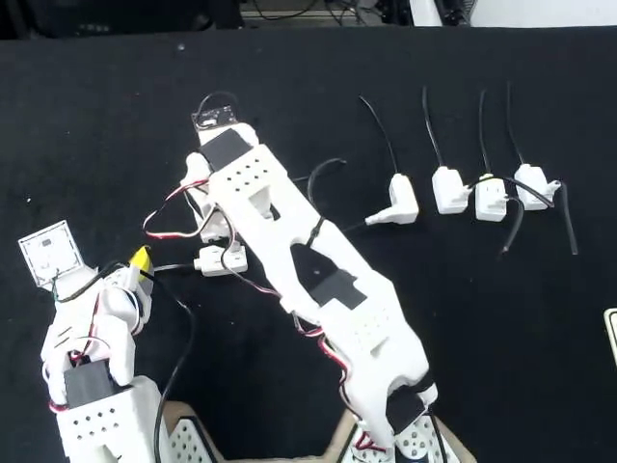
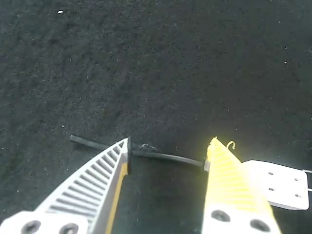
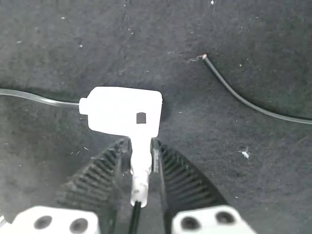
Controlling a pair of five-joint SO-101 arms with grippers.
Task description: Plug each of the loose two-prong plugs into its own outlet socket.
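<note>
Right gripper pinching plug, prongs hidden, left gripper wide apart, empty

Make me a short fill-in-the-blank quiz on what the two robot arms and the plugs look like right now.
1. The right claw, with black ribbed fingers, is ___ on a narrow white plastic plug.
2. The left claw has one white finger and one ___ finger.
3. A thin black wire lies across the gap ___ the left claw's fingers.
4. In the high view, ___ small white plastic connectors with black wires lie in a row on the black table.
Missing words: shut, yellow, between, four.
</note>
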